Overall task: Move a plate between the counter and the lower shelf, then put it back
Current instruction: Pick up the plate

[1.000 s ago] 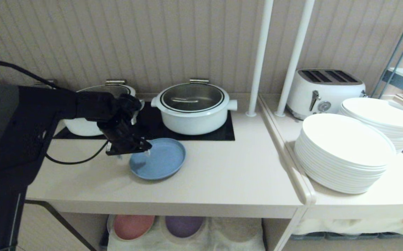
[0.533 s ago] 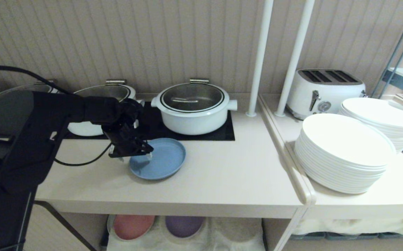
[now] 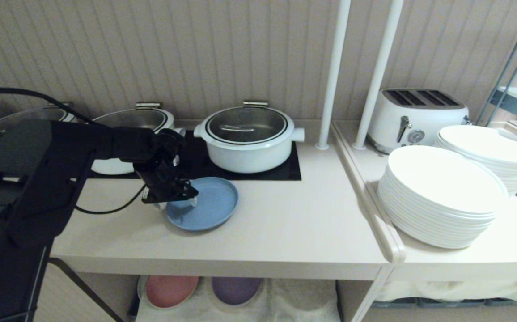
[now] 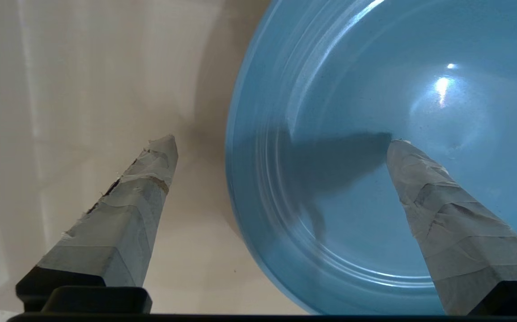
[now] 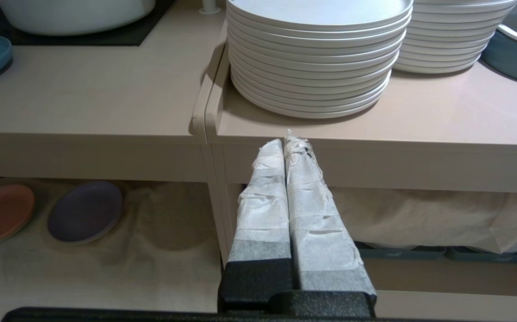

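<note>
The light-blue plate (image 3: 209,203) lies flat on the beige counter (image 3: 285,223), just in front of the black hob. My left gripper (image 3: 173,203) hangs over the plate's left rim, pointing down. In the left wrist view the left gripper (image 4: 283,141) is open and straddles the rim. One taped finger (image 4: 151,179) is over the bare counter (image 4: 84,89), the other over the plate (image 4: 397,80). Nothing is gripped. The lower shelf (image 3: 294,295) shows its white cloth under the counter. My right gripper (image 5: 285,139) is shut and empty, parked low in front of the counter's edge.
Two white pots (image 3: 249,138) stand on the hob (image 3: 285,172) behind the plate. A pink plate (image 3: 169,290) and a purple plate (image 3: 236,290) lie on the lower shelf. Stacks of white dinner plates (image 3: 442,197) and a toaster (image 3: 415,116) fill the adjoining top, past two white poles (image 3: 330,89).
The left arm has edged a little to the right and its fingers have spread slightly wider over the plate's rim. The plate has stayed where it was.
</note>
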Controlling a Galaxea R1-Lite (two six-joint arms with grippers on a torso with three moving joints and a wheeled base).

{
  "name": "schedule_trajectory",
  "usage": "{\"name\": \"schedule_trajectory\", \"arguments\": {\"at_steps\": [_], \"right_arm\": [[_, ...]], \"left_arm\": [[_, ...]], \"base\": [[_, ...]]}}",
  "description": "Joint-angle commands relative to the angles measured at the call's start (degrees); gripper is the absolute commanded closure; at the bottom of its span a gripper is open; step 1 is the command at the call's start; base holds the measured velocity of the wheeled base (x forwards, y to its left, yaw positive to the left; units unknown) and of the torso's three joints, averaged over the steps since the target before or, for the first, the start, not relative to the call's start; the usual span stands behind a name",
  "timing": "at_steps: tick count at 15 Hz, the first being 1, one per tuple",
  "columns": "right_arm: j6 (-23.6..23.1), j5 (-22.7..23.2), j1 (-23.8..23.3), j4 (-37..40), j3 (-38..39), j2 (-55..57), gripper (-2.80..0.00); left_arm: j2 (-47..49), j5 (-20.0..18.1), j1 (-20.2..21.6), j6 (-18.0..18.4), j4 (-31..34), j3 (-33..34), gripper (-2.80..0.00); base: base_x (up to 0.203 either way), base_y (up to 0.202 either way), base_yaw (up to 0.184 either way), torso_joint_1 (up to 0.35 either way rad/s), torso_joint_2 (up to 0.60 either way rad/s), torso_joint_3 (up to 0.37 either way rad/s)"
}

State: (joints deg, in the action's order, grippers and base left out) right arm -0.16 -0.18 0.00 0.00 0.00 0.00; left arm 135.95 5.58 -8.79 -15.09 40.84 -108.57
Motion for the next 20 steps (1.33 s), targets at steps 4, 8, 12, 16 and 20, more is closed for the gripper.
{"name": "schedule_trajectory", "arguments": {"at_steps": [4,8,12,16,20], "right_arm": [[0.0,0.0,0.0,0.0,0.0,0.1,0.00],[0.0,0.0,0.0,0.0,0.0,0.1,0.00],[0.0,0.0,0.0,0.0,0.0,0.1,0.00],[0.0,0.0,0.0,0.0,0.0,0.1,0.00],[0.0,0.0,0.0,0.0,0.0,0.1,0.00]], "left_arm": [[0.3,0.1,0.0,-0.2,0.1,0.0,-2.80],[0.4,0.1,0.0,-0.3,0.1,0.0,0.00],[0.7,0.5,0.0,-1.1,0.1,0.0,0.00],[0.5,0.6,0.1,-1.2,0.1,-0.1,0.00],[0.1,0.7,0.1,-1.3,0.1,0.0,0.00]], "base": [[0.000,0.000,0.000,0.000,0.00,0.000],[0.000,0.000,0.000,0.000,0.00,0.000],[0.000,0.000,0.000,0.000,0.00,0.000],[0.000,0.000,0.000,0.000,0.00,0.000],[0.000,0.000,0.000,0.000,0.00,0.000]]}}
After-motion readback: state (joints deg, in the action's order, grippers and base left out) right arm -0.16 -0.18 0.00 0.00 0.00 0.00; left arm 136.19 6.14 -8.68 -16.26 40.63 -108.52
